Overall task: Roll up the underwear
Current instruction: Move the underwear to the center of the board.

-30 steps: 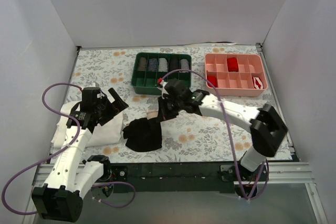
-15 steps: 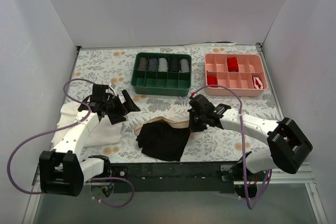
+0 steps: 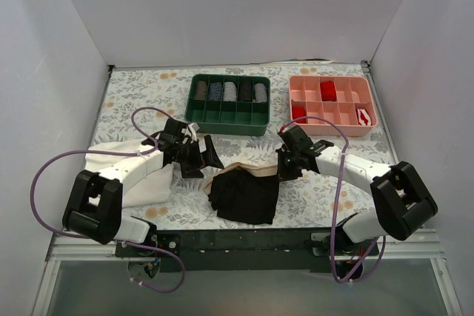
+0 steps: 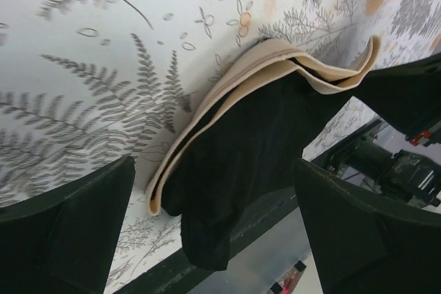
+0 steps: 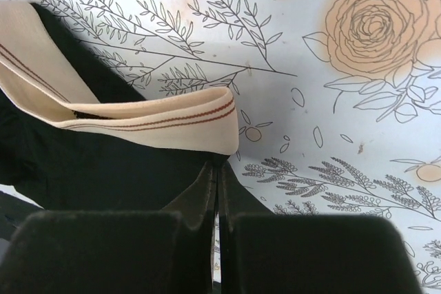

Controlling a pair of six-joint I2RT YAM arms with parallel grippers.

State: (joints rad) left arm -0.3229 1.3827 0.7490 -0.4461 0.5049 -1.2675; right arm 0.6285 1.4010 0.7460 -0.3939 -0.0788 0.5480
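The underwear lies crumpled near the table's front edge, black fabric with a beige waistband along its far side. My right gripper is shut on its right waistband corner. In the right wrist view the fingers press together at the folded band end, with the underwear spreading to the left. My left gripper stands wide open at the garment's left end. In the left wrist view the underwear lies between and beyond the spread left gripper, not touching either finger.
A green tray of dark rolls and a pink tray with red rolls stand at the back. A white cloth lies at the left under the left arm. The black front rail runs just below the underwear.
The right gripper dragged the underwear to the right and spread its waistband out. The left arm swung right from over the white cloth to the garment's left end.
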